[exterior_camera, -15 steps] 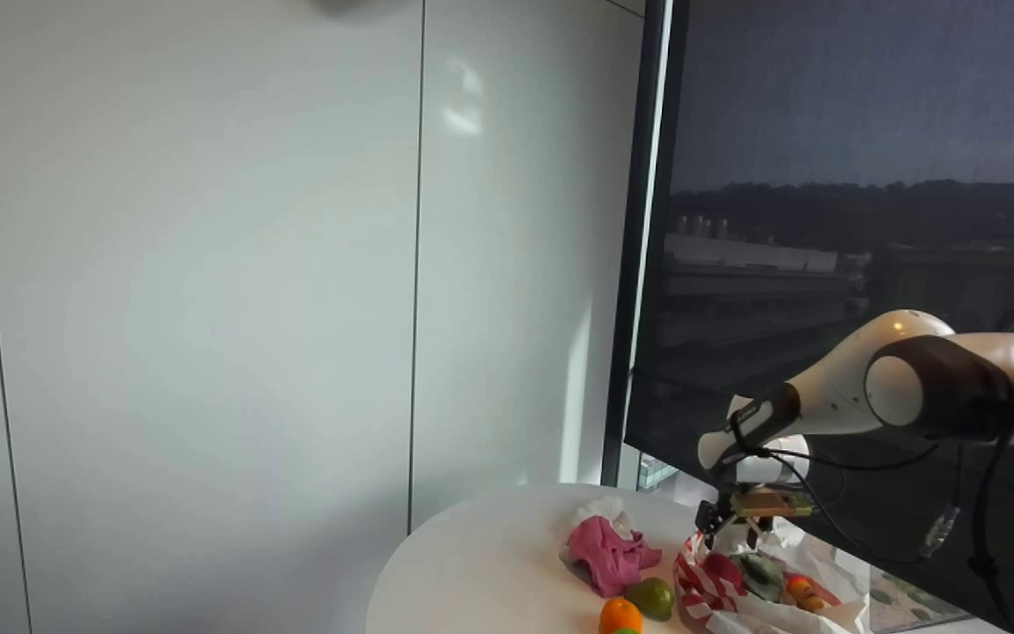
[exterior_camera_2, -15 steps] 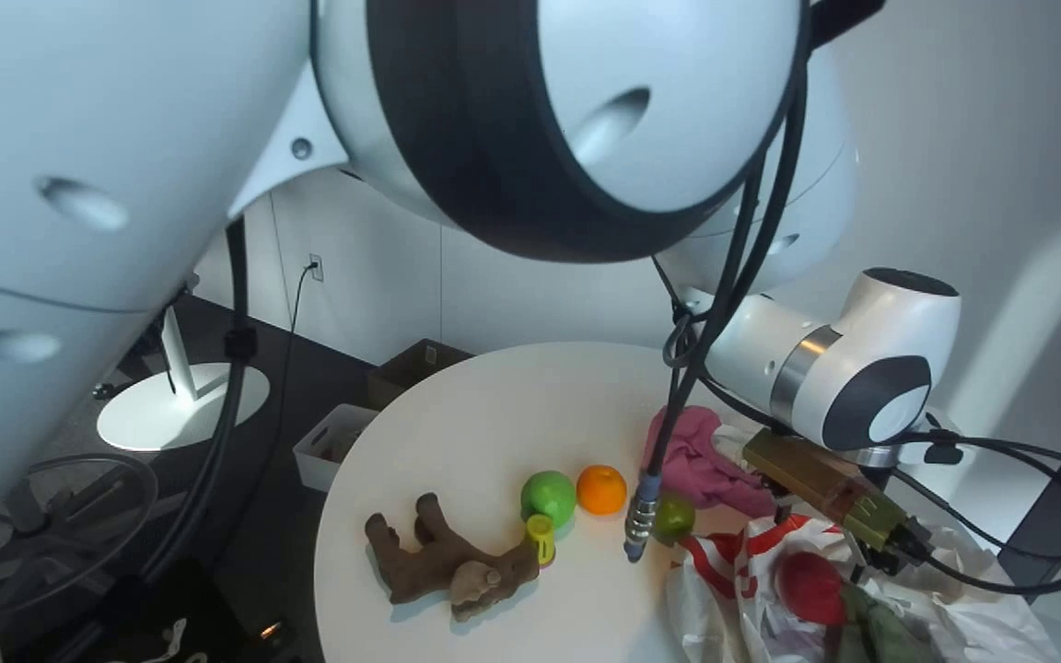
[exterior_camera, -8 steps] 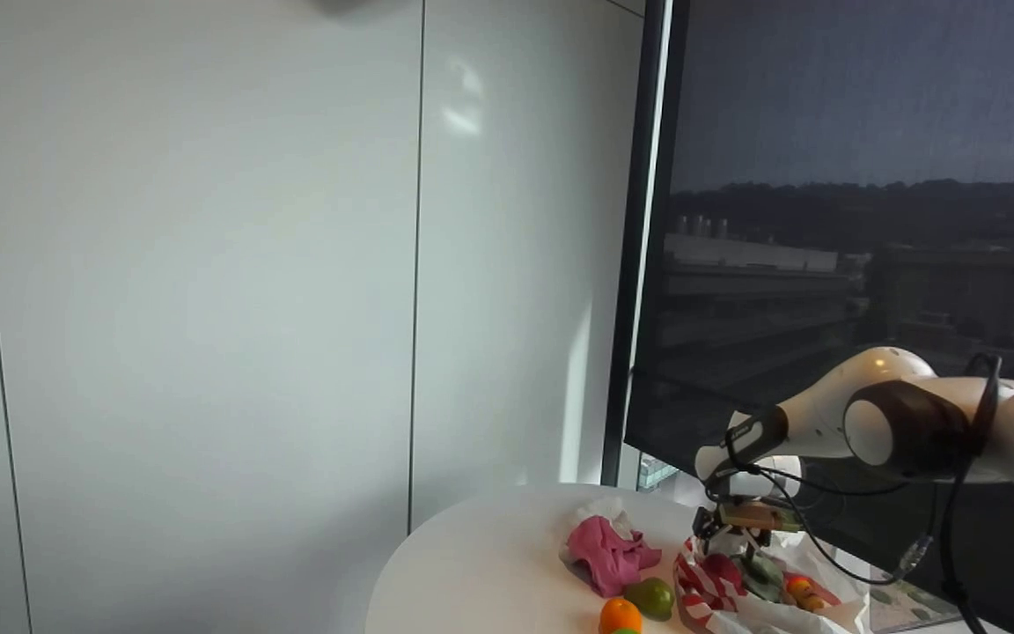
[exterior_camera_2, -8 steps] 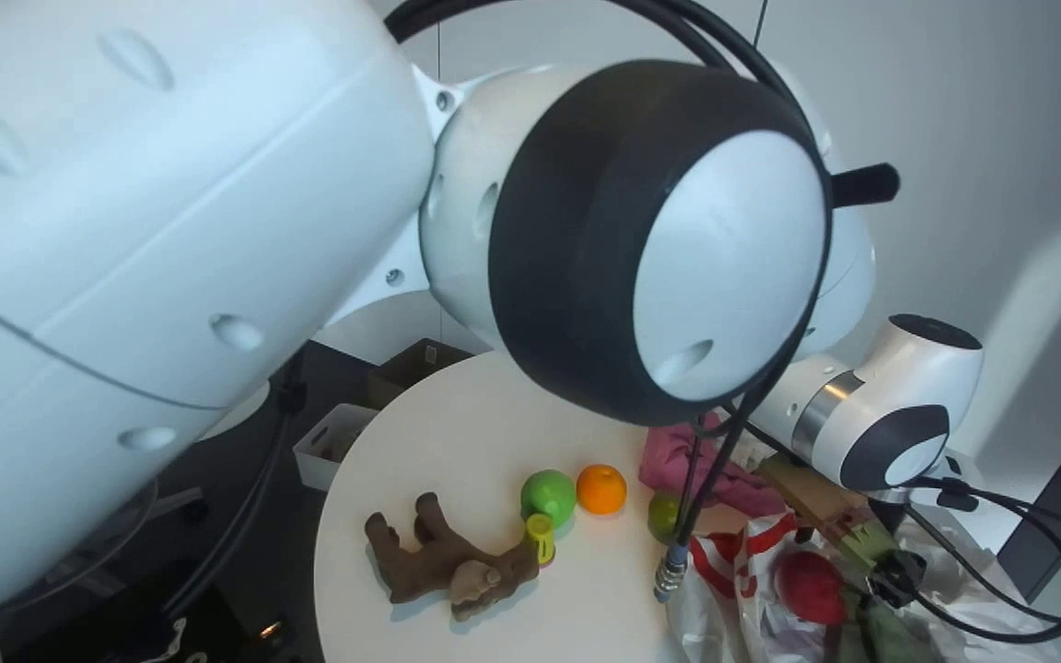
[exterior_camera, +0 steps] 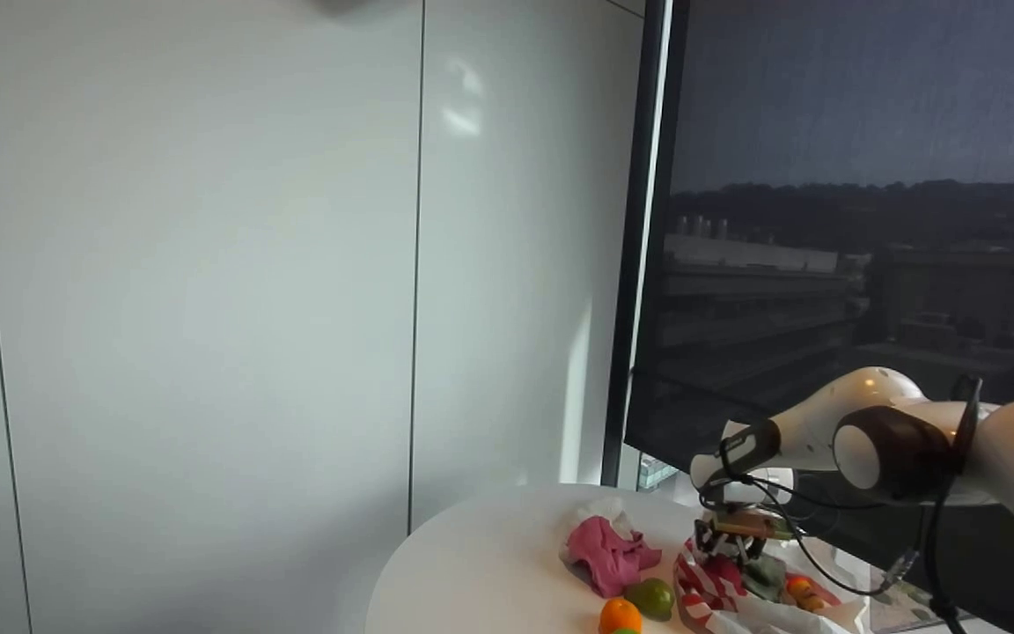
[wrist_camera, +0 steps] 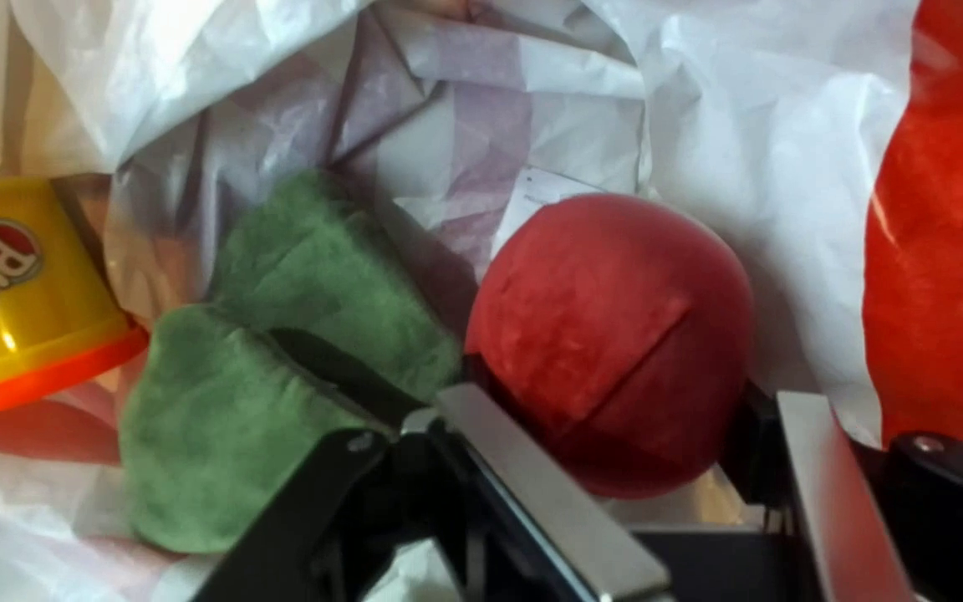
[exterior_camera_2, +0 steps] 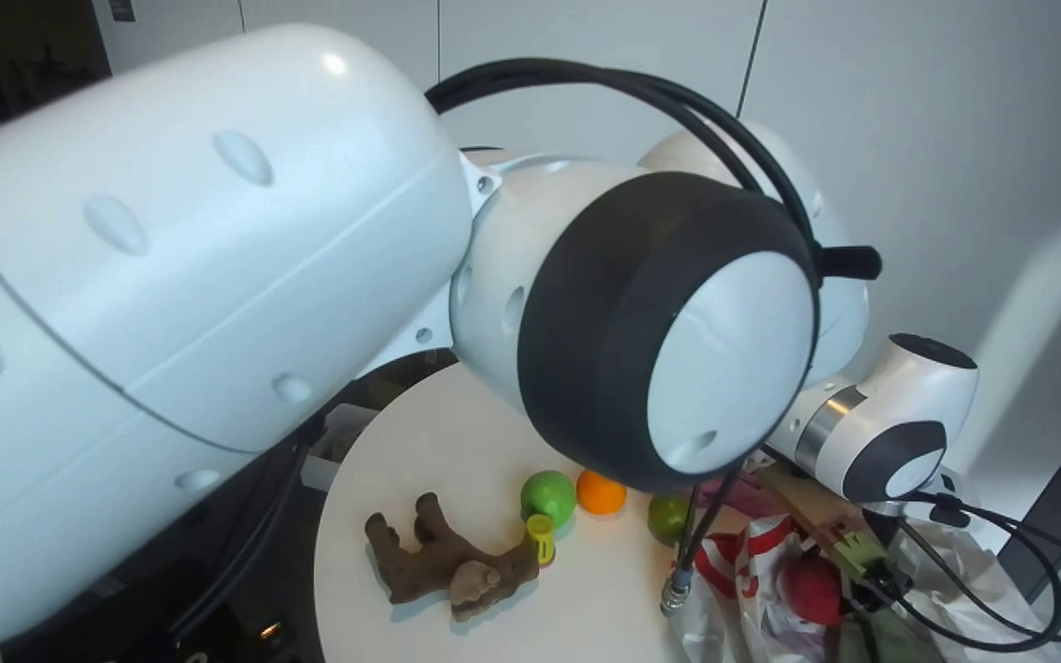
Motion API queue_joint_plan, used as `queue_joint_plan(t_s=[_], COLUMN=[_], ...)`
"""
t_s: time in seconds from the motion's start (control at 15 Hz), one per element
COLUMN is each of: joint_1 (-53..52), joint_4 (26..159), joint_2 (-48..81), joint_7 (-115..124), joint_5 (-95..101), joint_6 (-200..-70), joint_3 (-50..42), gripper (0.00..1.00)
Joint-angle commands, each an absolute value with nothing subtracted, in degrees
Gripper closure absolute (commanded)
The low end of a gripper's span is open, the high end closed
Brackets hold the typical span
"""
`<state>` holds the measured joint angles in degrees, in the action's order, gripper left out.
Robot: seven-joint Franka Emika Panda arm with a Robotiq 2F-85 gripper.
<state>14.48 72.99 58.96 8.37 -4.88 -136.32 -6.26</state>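
Note:
A soft red ball [wrist_camera: 607, 293] lies in a crinkled white bag with red stripes [wrist_camera: 741, 125]. The ball [exterior_camera_2: 811, 589] and the bag [exterior_camera: 701, 603] also show in the exterior views. My gripper [wrist_camera: 615, 401] is open and low in the bag, one finger on each side of the ball. The fingers look very near or touching it; I cannot tell whether they press. A green cloth piece [wrist_camera: 222, 435] lies beside the left finger. A yellow Play-Doh can [wrist_camera: 30, 309] with a red-orange lid lies at the left edge. The gripper [exterior_camera: 727, 555] points down into the bag.
On the round white table [exterior_camera_2: 604, 608] lie a brown stuffed animal [exterior_camera_2: 457, 564], a yellow piece [exterior_camera_2: 541, 534], a green ball [exterior_camera_2: 547, 497], an orange [exterior_camera_2: 601, 491] and a darker green fruit [exterior_camera: 650, 599]. A crumpled pink cloth [exterior_camera: 606, 556] lies near the bag. A window stands behind.
The arm has lowered, bringing the gripper down into the bag around the red ball. The arm's elbow has also come down. The objects on the table have not moved.

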Motion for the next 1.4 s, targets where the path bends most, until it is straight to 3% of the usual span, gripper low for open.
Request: queue_joint_plan(t_s=[0.0, 0.13, 0.27, 0.93, 1.33], joint_1=[14.3, 14.2, 14.0, 12.4, 9.7], joint_4=[69.7, 70.1, 70.7, 79.7, 93.9], joint_2=[59.8, 59.3, 58.6, 39.9, 24.2], joint_7=[9.6, 9.9, 10.4, 1.5, -10.2], joint_5=[-5.5, -5.4, -5.2, -5.1, -7.1], joint_6=[-133.8, -133.6, -133.4, -114.0, -107.7], joint_3=[-6.9, -7.2, -7.7, -3.8, 1.4], gripper=[0.66, 0.79, 0.84, 0.81, 0.8])
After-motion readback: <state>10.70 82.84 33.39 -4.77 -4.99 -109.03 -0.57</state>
